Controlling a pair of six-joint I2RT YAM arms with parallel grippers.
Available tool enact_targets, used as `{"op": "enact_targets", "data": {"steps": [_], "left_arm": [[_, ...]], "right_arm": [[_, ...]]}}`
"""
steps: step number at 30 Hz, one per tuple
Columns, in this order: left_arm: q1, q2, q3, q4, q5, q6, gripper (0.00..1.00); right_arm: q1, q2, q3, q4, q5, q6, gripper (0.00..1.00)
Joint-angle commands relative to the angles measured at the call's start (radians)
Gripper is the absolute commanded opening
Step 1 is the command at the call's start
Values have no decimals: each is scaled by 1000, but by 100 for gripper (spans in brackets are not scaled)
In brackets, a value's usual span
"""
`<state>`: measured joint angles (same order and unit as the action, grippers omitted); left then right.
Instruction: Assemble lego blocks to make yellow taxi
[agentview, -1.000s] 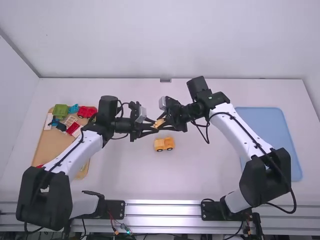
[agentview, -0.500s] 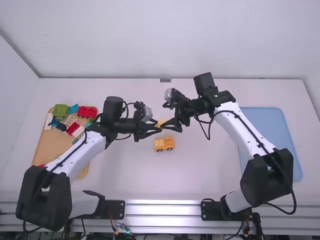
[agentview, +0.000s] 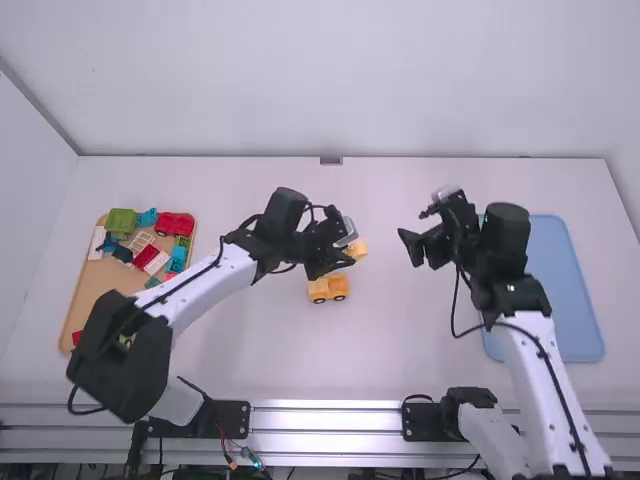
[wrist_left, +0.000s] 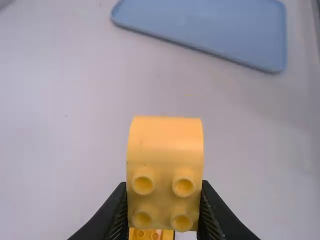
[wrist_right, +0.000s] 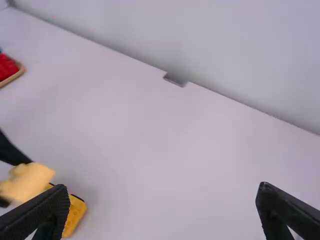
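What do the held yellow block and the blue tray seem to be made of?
Yellow block: probably moulded plastic, satin, from its smooth curve and hollow studs.
Blue tray: likely matt plastic, given even colour and rounded corners, though coated metal is possible.

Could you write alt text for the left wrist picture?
A black claw grips a yellow toy block with four round studs above a white table. Beyond it lie another yellow toy, partly hidden, and a blue tray.

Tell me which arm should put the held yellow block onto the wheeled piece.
The left arm, I'd judge: its jaws grip the yellow block near the wheeled piece; the right arm has open, empty jaws, farther off.
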<state>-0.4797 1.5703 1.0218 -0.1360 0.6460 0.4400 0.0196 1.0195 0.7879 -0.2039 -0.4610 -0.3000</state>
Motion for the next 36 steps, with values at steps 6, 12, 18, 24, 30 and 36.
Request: {"op": "enact_targets", "data": {"steps": [6, 12, 18, 24, 30, 36], "left_arm": [[-129, 275, 256, -171, -238, 91, 2], [-198, 409, 318, -211, -328, 145, 2], [-208, 452, 311, -201, -383, 162, 2], [-203, 481, 310, -201, -392, 191, 2], [-211, 497, 310, -199, -393, 193, 2], [-209, 508, 310, -196, -385, 193, 3]], "right_arm": [[-61, -312, -299, 137, 50, 200, 98], [-106, -462, -342, 86, 49, 200, 98], [-130, -489, -343, 54, 34, 199, 98], [-121, -421, -343, 94, -15, 199, 98], [-90, -331, -342, 158, -12, 199, 98], [-62, -271, -342, 206, -11, 187, 98]]}}
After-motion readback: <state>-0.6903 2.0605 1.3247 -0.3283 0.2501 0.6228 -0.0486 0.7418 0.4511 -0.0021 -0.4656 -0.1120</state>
